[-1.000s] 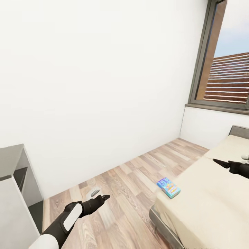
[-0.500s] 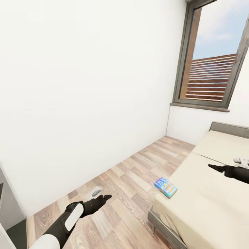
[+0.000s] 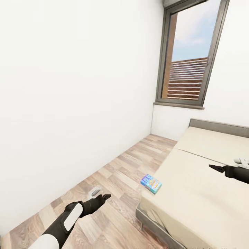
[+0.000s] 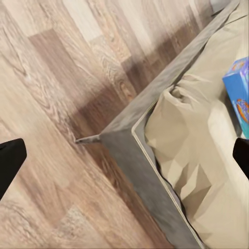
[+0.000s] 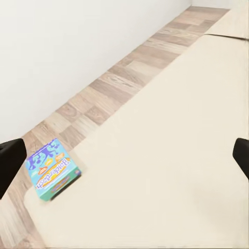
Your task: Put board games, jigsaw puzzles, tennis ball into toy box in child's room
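Retrieval stage: blue board game (image 3: 151,183) lies at the bed (image 3: 207,193) corner, ungrasped; left gripper (image 3: 100,198) and right gripper (image 3: 216,168) both spread wide, empty

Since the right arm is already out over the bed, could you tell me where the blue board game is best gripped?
The blue board game lies flat at the corner of the bed. Probably best to pinch its thin edges across the short width, coming from above with the right gripper, since it lies flat and nothing crowds it.
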Tool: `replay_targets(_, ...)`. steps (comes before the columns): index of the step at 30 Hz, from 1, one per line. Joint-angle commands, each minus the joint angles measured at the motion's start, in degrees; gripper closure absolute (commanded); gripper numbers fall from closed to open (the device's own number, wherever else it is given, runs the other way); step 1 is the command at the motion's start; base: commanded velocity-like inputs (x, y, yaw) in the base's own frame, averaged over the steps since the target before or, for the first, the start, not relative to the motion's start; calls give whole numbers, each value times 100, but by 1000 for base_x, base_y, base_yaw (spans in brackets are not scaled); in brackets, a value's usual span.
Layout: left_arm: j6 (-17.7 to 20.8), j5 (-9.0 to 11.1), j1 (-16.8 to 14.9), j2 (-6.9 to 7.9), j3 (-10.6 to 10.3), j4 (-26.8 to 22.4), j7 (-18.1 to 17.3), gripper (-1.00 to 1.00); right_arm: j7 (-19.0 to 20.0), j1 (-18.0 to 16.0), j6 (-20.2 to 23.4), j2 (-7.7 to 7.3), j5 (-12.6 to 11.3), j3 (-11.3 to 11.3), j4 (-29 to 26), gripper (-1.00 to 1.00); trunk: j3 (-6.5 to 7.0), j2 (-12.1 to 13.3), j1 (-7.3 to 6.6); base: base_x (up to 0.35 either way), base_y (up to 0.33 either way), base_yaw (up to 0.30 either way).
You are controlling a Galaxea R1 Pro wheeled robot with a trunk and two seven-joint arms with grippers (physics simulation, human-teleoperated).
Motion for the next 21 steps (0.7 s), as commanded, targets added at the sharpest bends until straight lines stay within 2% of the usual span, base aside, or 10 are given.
replay_targets(1, 12, 23, -2, 9, -17, -5, -1, -100, 32, -8, 43, 0, 17, -7, -2, -100, -6, -3, 0, 104, 120, -293)
replay_targets(8, 11, 41, -2, 17, -9, -5, -7, -100, 91, -7, 70, -11, 21, 23, -2, -100, -6, -3, 0, 198, 208, -293)
replay_targets(12, 11, 27, -2, 17, 8, 77, -54, -100, 258, -7, 72, -27, 95, 280, -8, -100, -6, -3, 0, 263, 248, -293)
replay_targets(14, 5, -19, -34, 25, 7, 368, -592, -100, 360, -6, 72, -31, 198, 359, -22, -100, -6, -3, 0, 278, 251, -293)
replay_targets(15, 4, -24, -40, 34, 8, 397, -729, -100, 385, -6, 72, -32, 206, 363, -23, -100, -6, -3, 0, 279, 251, -293)
replay_targets(16, -28, -31, -73, 120, 17, 623, -1329, -100, 489, -6, 73, -32, 227, 373, -41, -100, -6, -3, 0, 280, 252, -293)
replay_targets(17, -98, -32, -121, 159, 19, 789, -1592, -100, 523, -6, 73, -32, 234, 376, -49, -100, -6, -3, 0, 280, 252, -293)
replay_targets(21, -327, -8, -297, 213, 22, 1350, -2170, -100, 703, 1, 73, -130, 240, 379, -77, -100, -6, -3, 0, 280, 252, -293)
